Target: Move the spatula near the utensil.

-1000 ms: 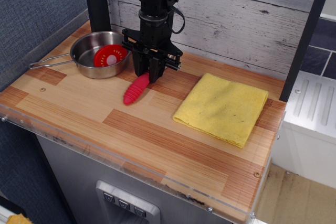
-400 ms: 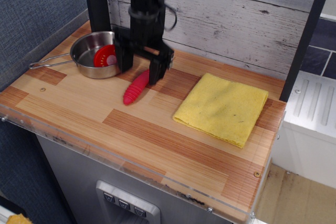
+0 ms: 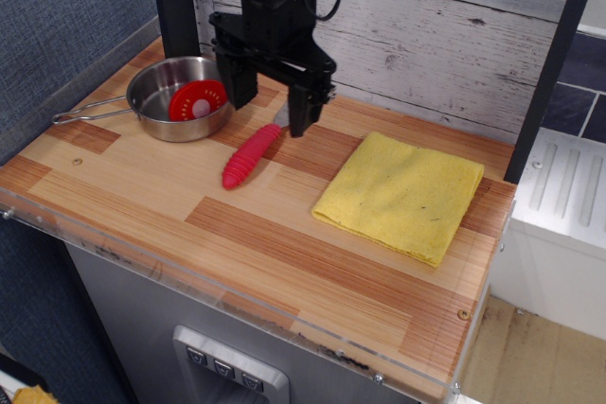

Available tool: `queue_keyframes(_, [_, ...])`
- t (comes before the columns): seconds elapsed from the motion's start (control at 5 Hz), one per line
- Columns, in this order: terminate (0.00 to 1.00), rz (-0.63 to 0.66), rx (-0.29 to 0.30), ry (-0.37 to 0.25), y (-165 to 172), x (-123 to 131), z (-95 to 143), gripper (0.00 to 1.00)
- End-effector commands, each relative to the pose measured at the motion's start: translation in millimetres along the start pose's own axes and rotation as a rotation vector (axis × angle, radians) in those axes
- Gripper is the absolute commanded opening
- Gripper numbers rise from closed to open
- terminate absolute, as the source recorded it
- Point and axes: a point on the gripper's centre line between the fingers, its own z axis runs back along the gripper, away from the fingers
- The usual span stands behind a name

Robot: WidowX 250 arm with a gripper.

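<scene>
The spatula (image 3: 248, 155) lies flat on the wooden counter, its red ribbed handle pointing to the front left and its small grey head to the back right under the gripper. The steel saucepan (image 3: 175, 97) sits just left of it, wire handle reaching left, with a red disc (image 3: 198, 100) inside. My gripper (image 3: 272, 109) hangs above the spatula's head end. It is open, the two black fingers spread wide, one near the pan's rim and one right of the spatula. It holds nothing.
A folded yellow cloth (image 3: 401, 194) lies to the right. A black post (image 3: 173, 2) stands behind the pan. A grey plank wall runs along the back. The counter's front edge (image 3: 237, 295) has a clear plastic lip.
The gripper let go of the spatula, opened wide and rose. The spatula stays where it lay, beside the pan.
</scene>
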Motion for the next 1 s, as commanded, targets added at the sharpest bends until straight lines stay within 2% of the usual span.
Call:
queue_keyframes(0.0, [0.0, -0.007, -0.072, -0.041, -15.2, -7.3, 11.6, 1.0])
queue_keyframes(0.2, [0.0, -0.049, -0.074, 0.019, -16.7, -7.7, 7.3, 1.0])
queue_keyframes(0.6, [0.0, -0.049, -0.074, 0.019, -16.7, -7.7, 7.3, 1.0])
queue_keyframes(0.8, [1.0, -0.049, -0.074, 0.019, -16.7, -7.7, 7.3, 1.0])
